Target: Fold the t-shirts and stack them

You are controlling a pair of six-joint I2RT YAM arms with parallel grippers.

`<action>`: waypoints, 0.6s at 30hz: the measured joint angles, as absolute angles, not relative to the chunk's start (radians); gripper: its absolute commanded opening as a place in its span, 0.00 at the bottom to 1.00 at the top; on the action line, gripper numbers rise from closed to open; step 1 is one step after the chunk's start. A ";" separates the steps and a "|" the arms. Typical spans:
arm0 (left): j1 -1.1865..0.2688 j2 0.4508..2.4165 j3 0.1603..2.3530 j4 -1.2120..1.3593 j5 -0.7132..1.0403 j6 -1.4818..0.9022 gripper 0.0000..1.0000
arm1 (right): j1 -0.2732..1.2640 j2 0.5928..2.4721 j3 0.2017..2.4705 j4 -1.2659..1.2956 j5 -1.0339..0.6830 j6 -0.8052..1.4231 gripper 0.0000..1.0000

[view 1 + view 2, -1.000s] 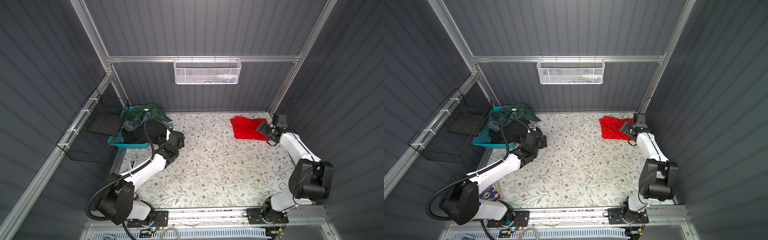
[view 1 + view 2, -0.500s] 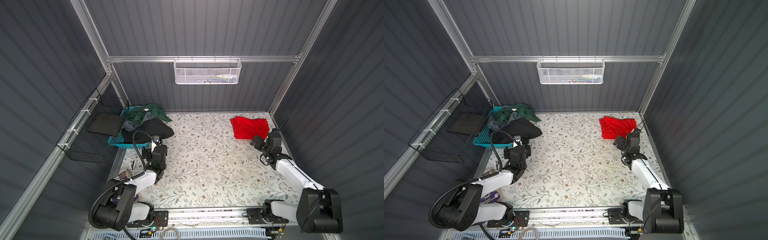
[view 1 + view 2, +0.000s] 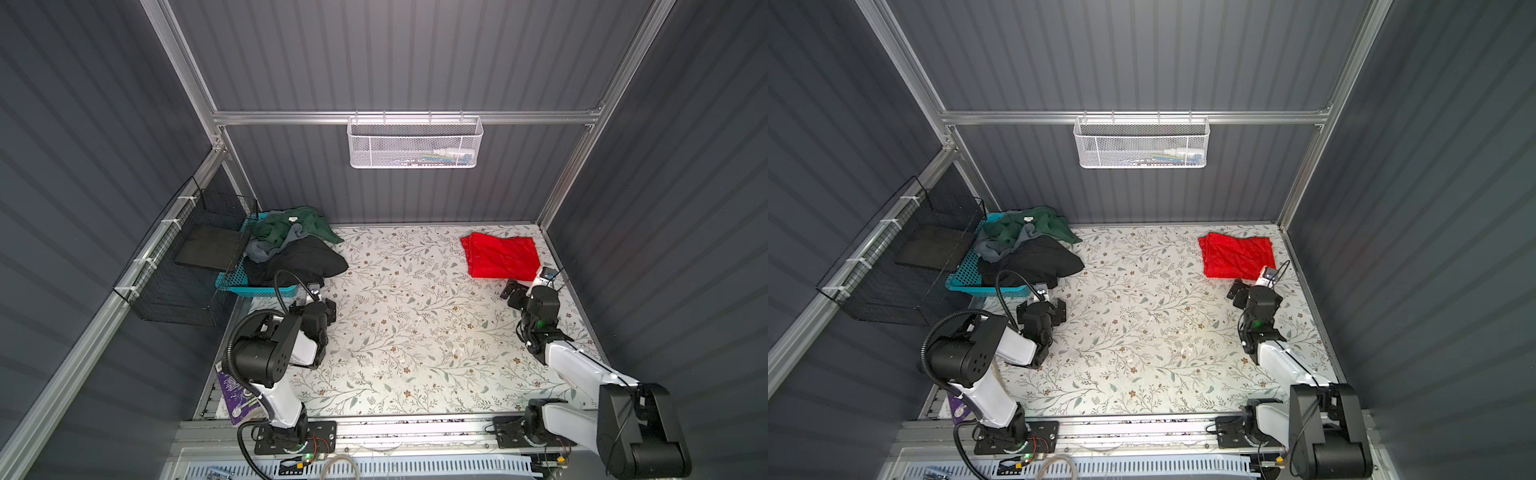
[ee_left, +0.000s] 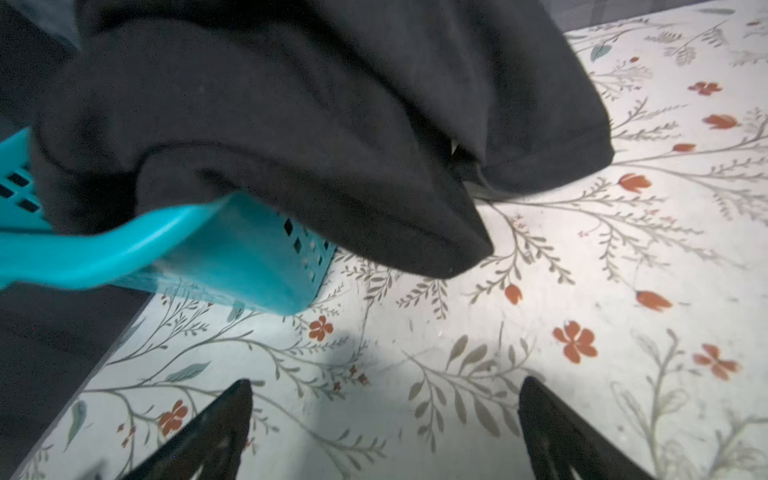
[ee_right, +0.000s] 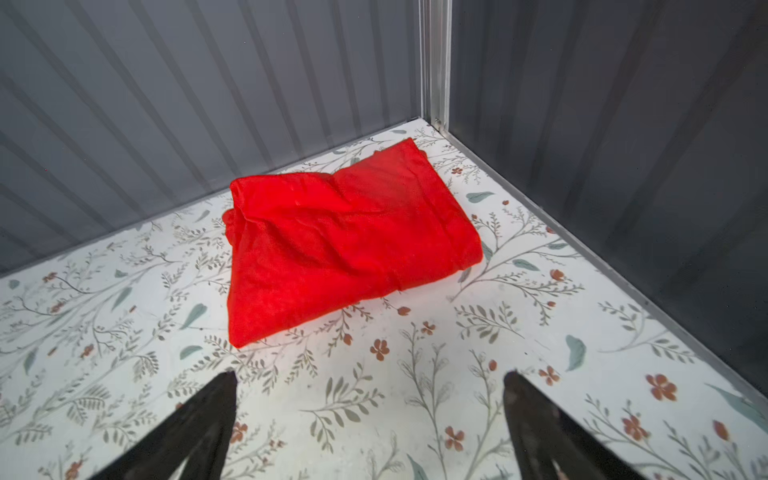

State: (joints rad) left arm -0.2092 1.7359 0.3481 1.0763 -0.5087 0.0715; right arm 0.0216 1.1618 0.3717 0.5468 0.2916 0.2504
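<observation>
Tabletop (image 3: 415, 353), floral; grey ribbed walls (image 3: 415, 54)

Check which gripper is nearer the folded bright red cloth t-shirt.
Right. The right gripper hovers open just short of the red t-shirt, not touching; the left gripper is across the table, beside the teal plastic basket.

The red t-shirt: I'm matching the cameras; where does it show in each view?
In a top view: the red t-shirt folded in the far right corner.
In a top view: red t-shirt, same corner.
Left wrist: not in it.
Right wrist: red t-shirt ahead of the right gripper.
Shared landmark: the corner post behind it.
</observation>
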 measured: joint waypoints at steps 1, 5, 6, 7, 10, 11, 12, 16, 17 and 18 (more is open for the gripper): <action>-0.205 1.735 0.363 1.068 -0.500 0.070 1.00 | 0.022 1.160 0.358 0.570 0.302 0.237 0.99; -0.186 1.734 0.405 1.059 -0.469 0.067 1.00 | 0.022 1.160 0.353 0.626 0.335 0.184 0.99; -0.182 1.734 0.407 1.055 -0.465 0.065 1.00 | 0.022 1.163 0.351 0.643 0.346 0.175 0.99; -0.181 1.734 0.409 1.049 -0.462 0.063 1.00 | 0.021 1.176 0.347 0.672 0.357 0.170 0.99; -0.176 1.734 0.409 1.032 -0.463 0.052 1.00 | 0.019 1.242 0.339 0.710 0.365 0.160 0.99; -0.176 1.734 0.409 1.027 -0.464 0.049 1.00 | 0.018 1.259 0.339 0.703 0.363 0.156 0.99; -0.176 1.734 0.409 1.024 -0.464 0.047 1.00 | 0.017 1.275 0.340 0.704 0.363 0.152 0.99; -0.176 1.734 0.409 1.024 -0.470 0.041 1.00 | 0.011 1.306 0.341 0.723 0.363 0.141 0.99; -0.176 1.734 0.409 1.024 -0.470 0.041 1.00 | 0.007 1.320 0.334 0.767 0.360 0.134 0.99; -0.176 1.734 0.409 1.024 -0.470 0.041 1.00 | 0.004 1.346 0.328 0.822 0.355 0.127 0.99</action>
State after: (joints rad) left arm -0.1757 1.7340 0.4091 1.0245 -0.4702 0.0406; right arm 0.0040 1.3457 0.3283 0.8215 0.3546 0.1268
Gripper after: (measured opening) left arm 0.997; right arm 0.991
